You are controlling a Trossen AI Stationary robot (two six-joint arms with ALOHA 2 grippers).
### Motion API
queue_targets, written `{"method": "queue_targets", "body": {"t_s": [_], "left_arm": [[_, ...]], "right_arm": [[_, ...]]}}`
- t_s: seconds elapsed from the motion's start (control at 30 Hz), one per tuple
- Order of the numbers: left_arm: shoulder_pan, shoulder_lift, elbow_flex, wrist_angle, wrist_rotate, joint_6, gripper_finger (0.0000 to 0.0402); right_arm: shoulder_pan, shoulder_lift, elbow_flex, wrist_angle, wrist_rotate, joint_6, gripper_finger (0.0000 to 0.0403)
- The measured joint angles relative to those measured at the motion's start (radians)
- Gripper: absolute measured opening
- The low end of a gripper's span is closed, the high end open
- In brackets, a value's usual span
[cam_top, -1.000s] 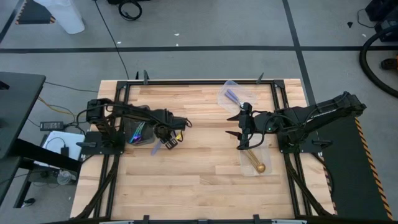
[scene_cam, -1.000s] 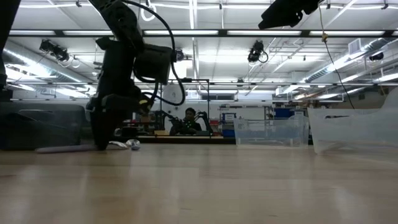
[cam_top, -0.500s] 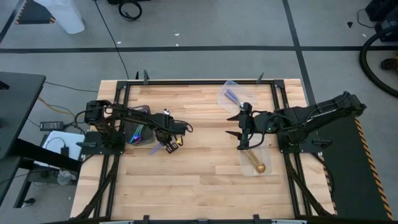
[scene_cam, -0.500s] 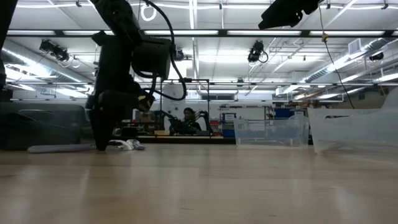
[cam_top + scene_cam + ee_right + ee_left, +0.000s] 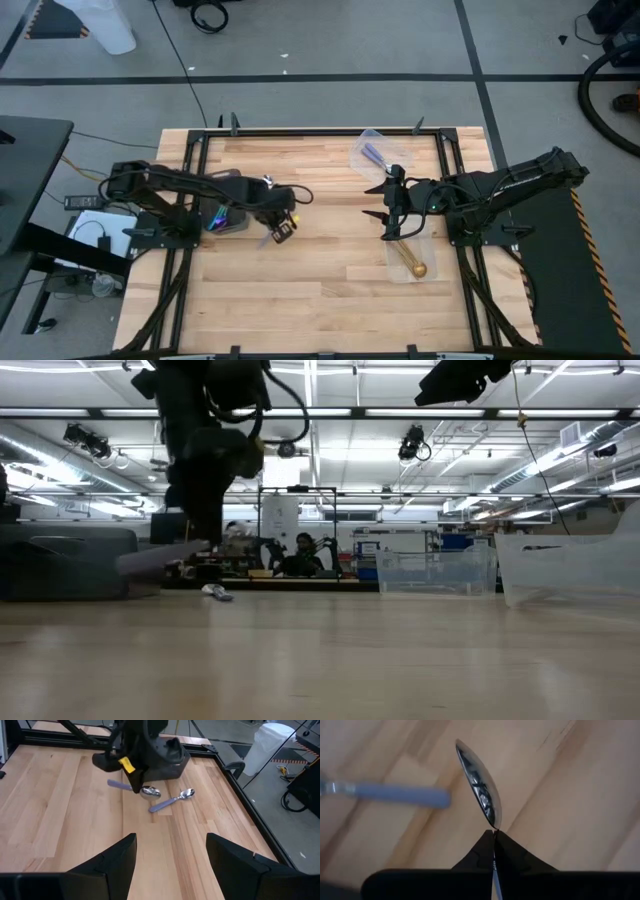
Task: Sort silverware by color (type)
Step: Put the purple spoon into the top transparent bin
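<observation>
Right now the left gripper (image 5: 494, 836) is pinching its fingers tight on a lilac-handled spoon (image 5: 131, 786), the shiny bowl (image 5: 479, 790) sticking out just past the fingertips and hanging clear of the wooden table (image 5: 330, 290). Just beyond it, a second lilac-handled spoon (image 5: 171, 801) is lying flat on the boards, beside the dark grey tray (image 5: 222, 216). Across the table the right gripper (image 5: 170, 855) is waiting, its jaws standing wide apart and gripping nothing.
</observation>
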Motion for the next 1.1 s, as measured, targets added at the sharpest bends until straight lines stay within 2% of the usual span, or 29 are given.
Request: {"method": "queue_targets", "body": {"t_s": [0.27,0.4,0.6,0.7,0.97,1.1], "left_arm": [[-0.090,-0.003,0.000,0.143,0.002,0.134,0.0005],[-0.137,-0.001,0.000,0.190,-0.058,0.163,0.0004],[-0.151,-0.002,0.001,0.287,-0.112,0.207,0.0003],[-0.161,-0.002,0.001,0.345,-0.194,0.295,0.0002],[-0.196,0.014,0.001,0.472,-0.552,0.588,0.0002],[-0.196,0.044,0.001,0.541,-0.641,0.722,0.0002]], "right_arm": [[0.000,0.000,0.000,0.002,0.000,0.000,0.0249],[0.000,0.000,0.000,0.029,0.000,-0.016,0.0249],[0.000,0.000,0.000,0.056,0.000,-0.023,0.0249],[0.000,0.000,0.000,0.061,0.000,-0.023,0.0249],[0.000,0.000,0.000,0.061,0.000,-0.022,0.0249],[0.000,0.000,0.000,0.061,0.000,-0.021,0.0249]]}}
